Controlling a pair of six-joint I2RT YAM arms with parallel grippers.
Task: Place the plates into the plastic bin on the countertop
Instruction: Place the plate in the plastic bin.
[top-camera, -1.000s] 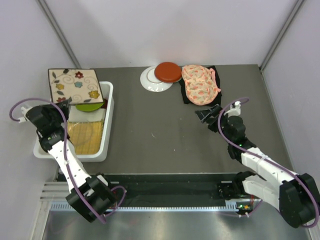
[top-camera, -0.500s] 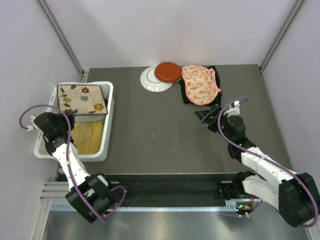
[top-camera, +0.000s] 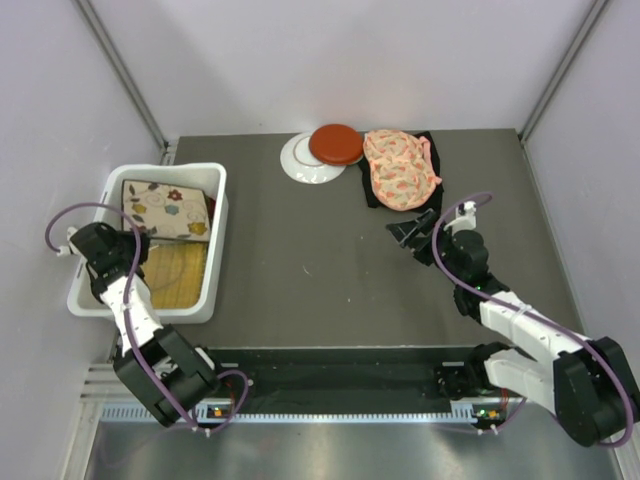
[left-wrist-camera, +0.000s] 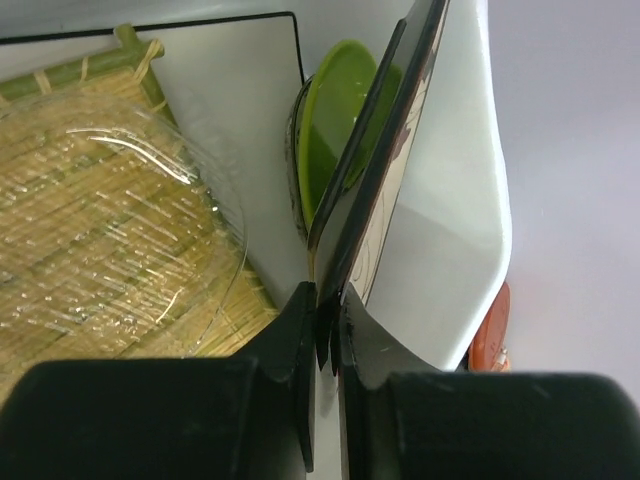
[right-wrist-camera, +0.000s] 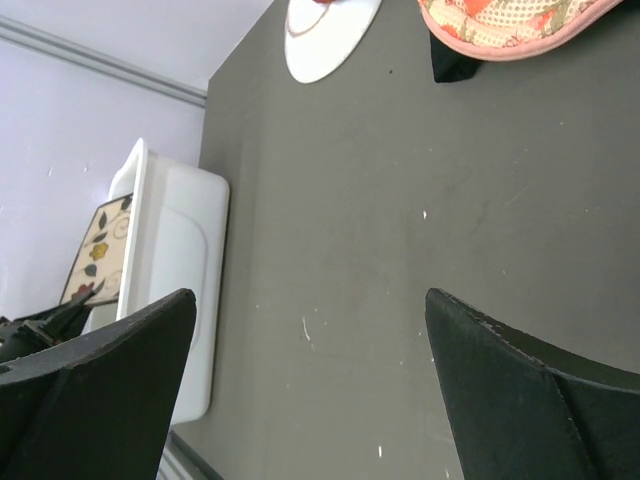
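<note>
Pale lilac walls (top-camera: 350, 60) closed round the dark grey counter (top-camera: 320, 270) on three sides, grey strips (top-camera: 122, 72) running up both back corners. The light was soft and even.

White plastic bin (top-camera: 219, 228) at the countertop's (top-camera: 320, 270) left edge, holding a yellow woven plate (top-camera: 178, 270) and a tilted floral plate (top-camera: 166, 208), the left gripper (top-camera: 137, 239) at its near corner. Far edge: red plate (top-camera: 335, 144) overlapping white plate (top-camera: 299, 163), beside floral fabric (top-camera: 400, 168) on black cloth (top-camera: 371, 198)
</note>
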